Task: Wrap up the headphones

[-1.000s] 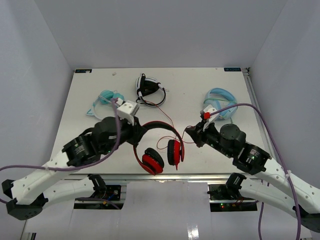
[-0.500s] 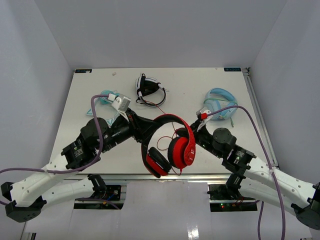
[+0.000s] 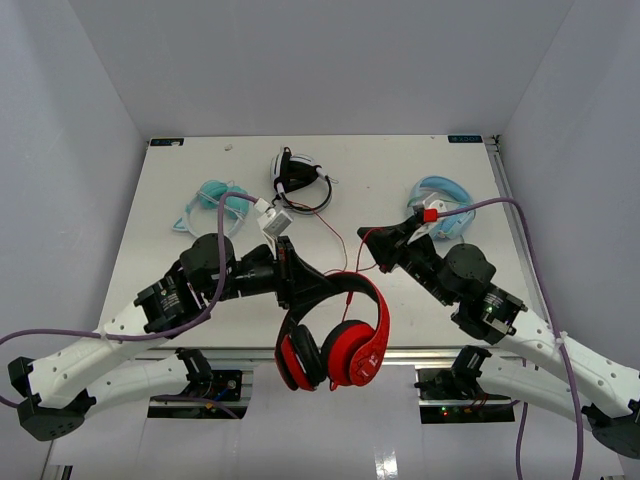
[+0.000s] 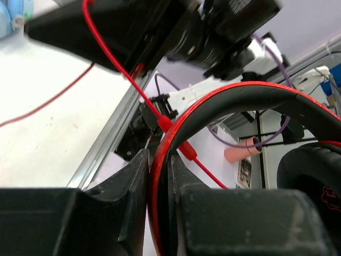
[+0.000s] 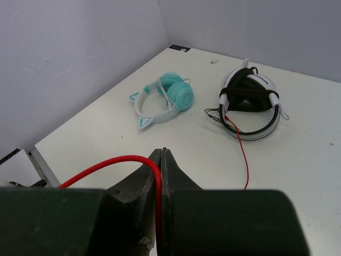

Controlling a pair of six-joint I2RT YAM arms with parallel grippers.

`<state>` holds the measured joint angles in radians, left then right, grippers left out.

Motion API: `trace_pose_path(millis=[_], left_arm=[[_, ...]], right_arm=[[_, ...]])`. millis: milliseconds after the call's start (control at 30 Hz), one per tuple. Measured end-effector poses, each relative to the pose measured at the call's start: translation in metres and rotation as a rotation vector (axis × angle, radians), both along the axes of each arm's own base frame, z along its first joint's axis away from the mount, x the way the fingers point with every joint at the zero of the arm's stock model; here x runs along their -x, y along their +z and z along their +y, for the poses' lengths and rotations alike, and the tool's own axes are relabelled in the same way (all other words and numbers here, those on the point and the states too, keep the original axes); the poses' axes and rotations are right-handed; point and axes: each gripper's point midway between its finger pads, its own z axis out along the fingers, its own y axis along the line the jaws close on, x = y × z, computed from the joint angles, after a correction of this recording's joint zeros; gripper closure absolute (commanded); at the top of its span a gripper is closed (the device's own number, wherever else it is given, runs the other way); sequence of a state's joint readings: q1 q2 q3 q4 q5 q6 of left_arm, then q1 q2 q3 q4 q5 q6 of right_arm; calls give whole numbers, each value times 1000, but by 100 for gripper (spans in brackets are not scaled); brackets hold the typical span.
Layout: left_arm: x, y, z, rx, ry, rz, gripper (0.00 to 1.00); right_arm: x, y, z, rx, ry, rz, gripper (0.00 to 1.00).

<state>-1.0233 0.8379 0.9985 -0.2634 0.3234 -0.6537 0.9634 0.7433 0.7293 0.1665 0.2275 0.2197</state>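
From above, the headphones (image 3: 335,335) are held higher than they were a second ago. They hang from the left gripper (image 3: 296,287) by the headband, with both ear cups dangling just below its fingertips, past the table's near edge. The left gripper has swung toward that edge, and the right gripper (image 3: 368,240) has drawn away toward the far side. The thin red cable (image 3: 336,235) runs out from the right gripper's tip. Beyond the left gripper lie a teal pair (image 3: 212,196) and a black-and-white pair (image 3: 298,180). A light-blue pair (image 3: 440,205) sits just behind the right gripper.

In the left wrist view, the left gripper's jaws are almost closed and clamp the red headband (image 4: 240,96), which fills the narrow slot between the fingers (image 4: 133,181). The cable crosses just ahead of the fingertips and slants up to their left.

In the right wrist view, the right gripper's jaws are pressed together, pinching the cable, which arcs off to the left of the fingers (image 5: 144,186). Ahead of them the teal and black-and-white pairs rest on the table.
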Motion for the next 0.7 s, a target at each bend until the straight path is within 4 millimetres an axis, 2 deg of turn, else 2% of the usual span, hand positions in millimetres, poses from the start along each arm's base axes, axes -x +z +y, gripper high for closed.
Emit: trace_pose_path(millis=[133, 267, 367, 533, 700], left_arm=[[3, -21, 1, -73, -22, 22, 100], [-3, -46, 1, -166, -1, 32, 100], [-21, -70, 8, -267, 99, 32, 100], [-56, -109, 34, -463, 311, 17, 100], [-74, -123, 45, -549, 413, -4, 100]], right_arm=[[-1, 23, -5, -12, -19, -33, 92], [-2, 26, -10, 13, -36, -33, 92], [-3, 22, -14, 44, -52, -21, 92], [-2, 21, -25, 93, -81, -5, 92], [1, 27, -32, 122, -87, -3, 92]])
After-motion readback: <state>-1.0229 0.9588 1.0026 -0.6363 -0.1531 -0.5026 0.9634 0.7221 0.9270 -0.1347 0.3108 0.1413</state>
